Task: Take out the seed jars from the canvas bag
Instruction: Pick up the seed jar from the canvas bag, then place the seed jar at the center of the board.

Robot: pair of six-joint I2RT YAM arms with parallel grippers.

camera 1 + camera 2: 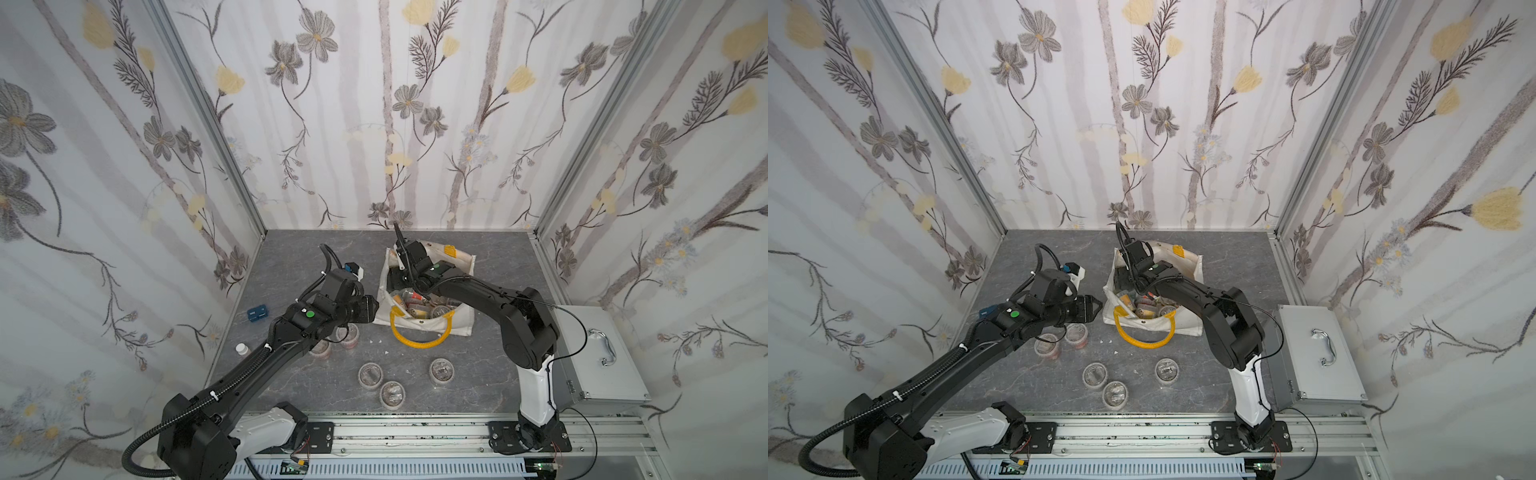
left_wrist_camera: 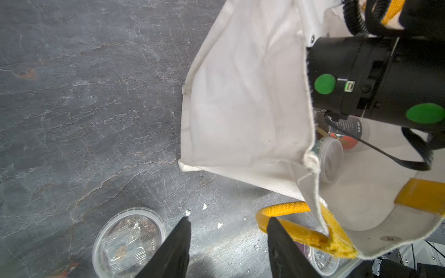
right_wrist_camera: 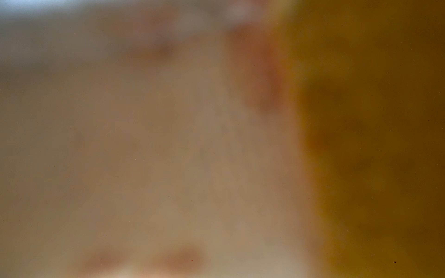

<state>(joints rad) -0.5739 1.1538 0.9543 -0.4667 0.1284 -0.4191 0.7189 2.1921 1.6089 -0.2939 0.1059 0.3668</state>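
While the right gripper (image 1: 397,277) sits inside the bag (image 1: 461,266), state untellable, the left gripper (image 2: 228,219) gapes empty just left of it.

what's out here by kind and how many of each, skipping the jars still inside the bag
seed jars on the table: 5
canvas bag: 1
silver case: 1
blue box: 1
small white bottle: 1
total: 9
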